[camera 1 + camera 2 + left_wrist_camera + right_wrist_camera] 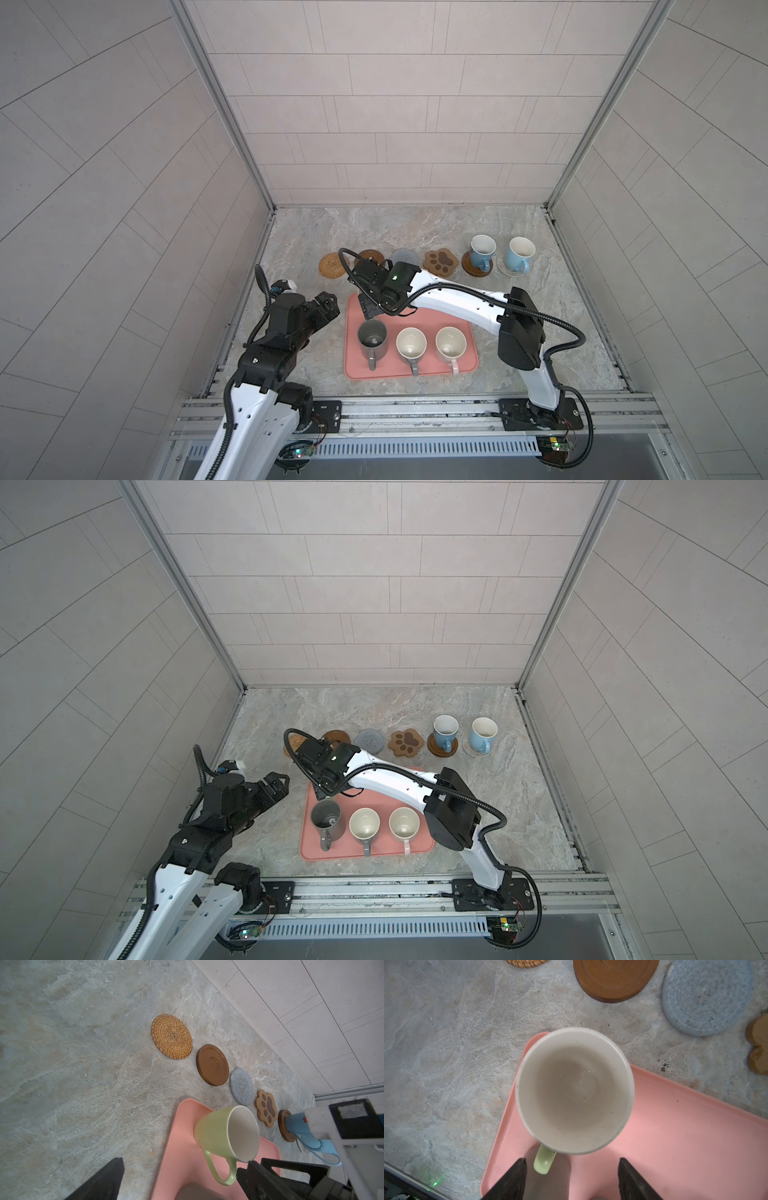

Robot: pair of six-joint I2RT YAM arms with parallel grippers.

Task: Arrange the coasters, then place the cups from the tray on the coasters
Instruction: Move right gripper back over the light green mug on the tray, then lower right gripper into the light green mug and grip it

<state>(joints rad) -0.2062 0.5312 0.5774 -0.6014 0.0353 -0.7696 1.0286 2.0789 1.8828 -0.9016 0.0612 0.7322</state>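
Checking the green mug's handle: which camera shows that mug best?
The left wrist view: the light green mug shows side-on, body, rim and handle. The right wrist view only looks down into it; in both top views the right arm covers it.

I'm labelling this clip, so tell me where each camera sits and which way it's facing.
Top views: high over the robot's side of the table, looking down; left arm, right arm and the open left gripper beside the tray show.
Left wrist: beside the tray, facing the green cup, the coasters and the back wall; both of its fingers show.
Right wrist: straight above the green cup, looking down; right gripper open either side of its handle.
Shared: both wrist views catch the green cup, tray and coasters.
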